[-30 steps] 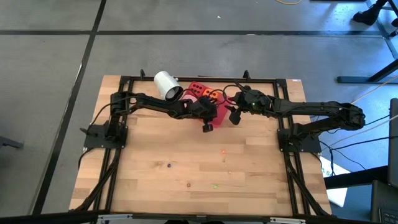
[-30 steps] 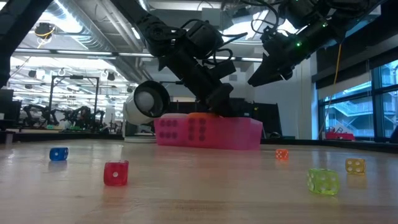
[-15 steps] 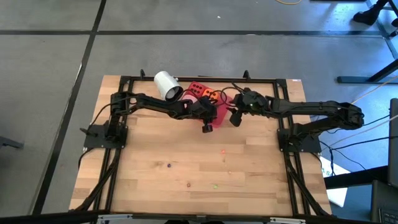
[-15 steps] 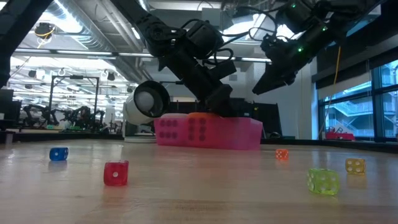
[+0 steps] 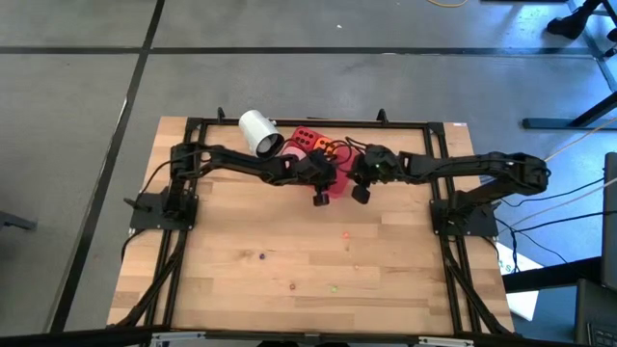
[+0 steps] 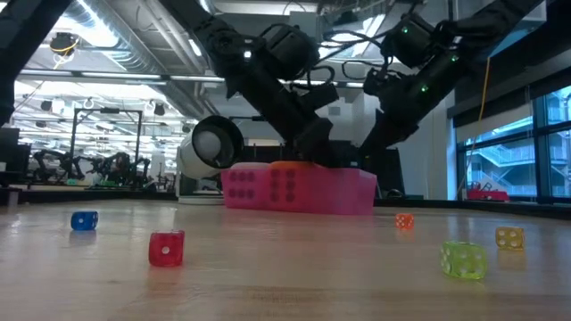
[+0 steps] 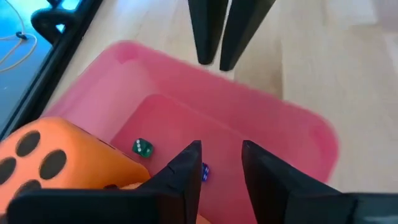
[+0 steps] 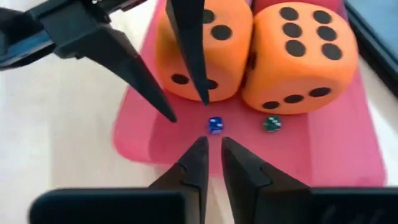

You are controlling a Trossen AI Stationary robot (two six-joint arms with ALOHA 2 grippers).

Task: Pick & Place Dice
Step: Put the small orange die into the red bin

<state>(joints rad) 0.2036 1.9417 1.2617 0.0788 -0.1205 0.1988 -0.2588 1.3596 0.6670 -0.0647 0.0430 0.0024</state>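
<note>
Two orange dice (image 8: pixel 205 50) (image 8: pixel 298 56) sit side by side in the pink tray (image 8: pixel 323 155), resting on its floor. In the high view a pink die (image 5: pixel 307 136) lies at the tray's far left end. My left gripper (image 7: pixel 221 155) is open, pointing down into the tray beside an orange die (image 7: pixel 56 162). My right gripper (image 8: pixel 212 142) comes from the tray's other side with only a narrow gap, just short of a tiny blue die (image 8: pixel 215 124). The two grippers face each other (image 5: pixel 339 193).
A white cup (image 5: pixel 258 131) lies on its side left of the tray. A tiny green die (image 8: pixel 271 124) lies in the tray. Small dice are scattered on the near table: blue (image 6: pixel 84 220), red (image 6: pixel 167 248), orange (image 6: pixel 404 221), green (image 6: pixel 463 259), yellow (image 6: pixel 509 236).
My right gripper has come down, from high beside the tray to low at the tray's edge, facing the left gripper. The dice and tray have stayed where they were.
</note>
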